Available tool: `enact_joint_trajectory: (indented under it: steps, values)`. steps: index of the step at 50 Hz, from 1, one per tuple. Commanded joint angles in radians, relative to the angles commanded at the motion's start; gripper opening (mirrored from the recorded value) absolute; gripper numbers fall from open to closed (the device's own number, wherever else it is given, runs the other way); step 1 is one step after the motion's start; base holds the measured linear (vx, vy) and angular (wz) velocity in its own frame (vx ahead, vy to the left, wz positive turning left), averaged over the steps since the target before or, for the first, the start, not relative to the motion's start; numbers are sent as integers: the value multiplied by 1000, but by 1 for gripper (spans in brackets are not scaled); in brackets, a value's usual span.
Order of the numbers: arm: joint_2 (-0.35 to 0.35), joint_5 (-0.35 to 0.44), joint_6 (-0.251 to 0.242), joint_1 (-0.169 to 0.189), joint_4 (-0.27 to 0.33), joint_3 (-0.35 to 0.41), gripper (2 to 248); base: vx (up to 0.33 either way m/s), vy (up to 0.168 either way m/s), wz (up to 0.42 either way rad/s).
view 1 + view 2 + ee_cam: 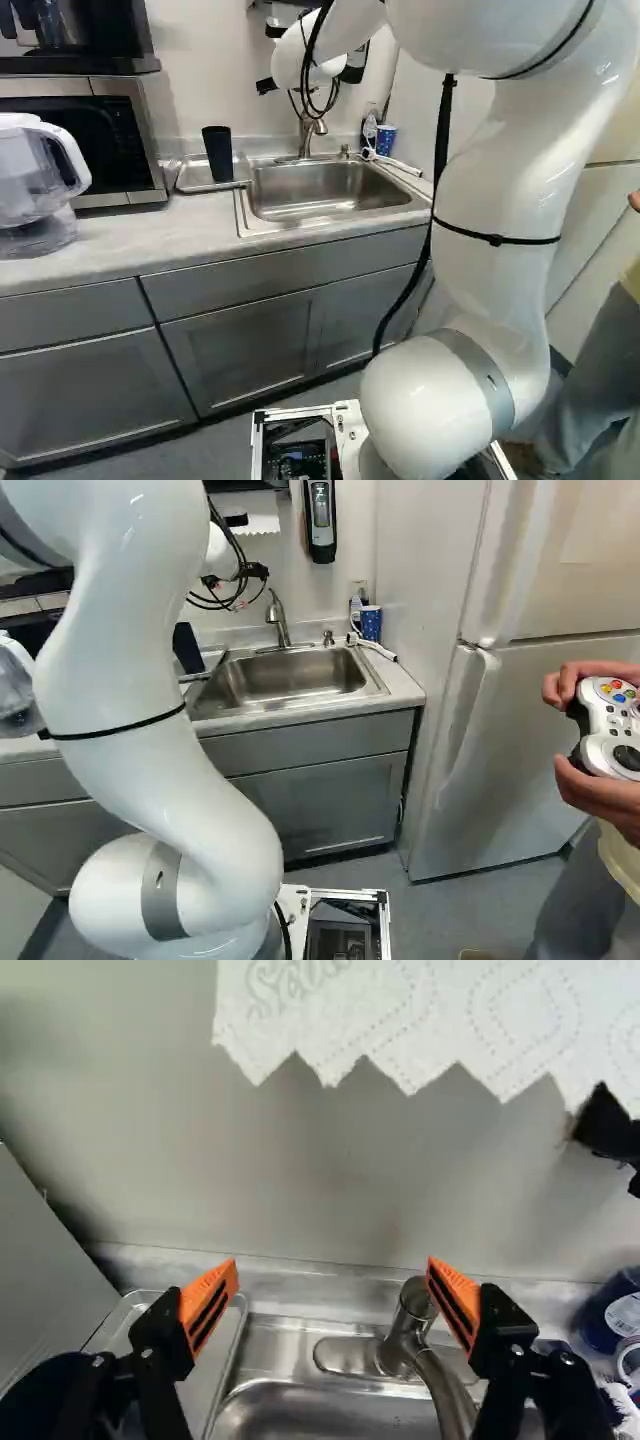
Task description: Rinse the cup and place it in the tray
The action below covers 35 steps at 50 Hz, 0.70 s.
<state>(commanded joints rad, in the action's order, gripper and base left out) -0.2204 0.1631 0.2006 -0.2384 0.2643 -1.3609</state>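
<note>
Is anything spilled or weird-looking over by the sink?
Nothing really stands out. The black cup stands in the tray beside the sink, and I can't see a spill. The hanging paper towel has a zigzag edge, probably just from tearing.

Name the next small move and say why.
Probably back the gripper away from the wall: it is open and holds nothing, and the cup stands in the tray, though whether it has been rinsed does not show.
</note>
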Motion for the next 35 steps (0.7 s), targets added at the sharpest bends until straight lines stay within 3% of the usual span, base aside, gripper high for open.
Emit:
enact_joint_trajectory:
  steps: [35]
  values:
    - [161,-133,0,-22,-28,173,247,0,0,0]
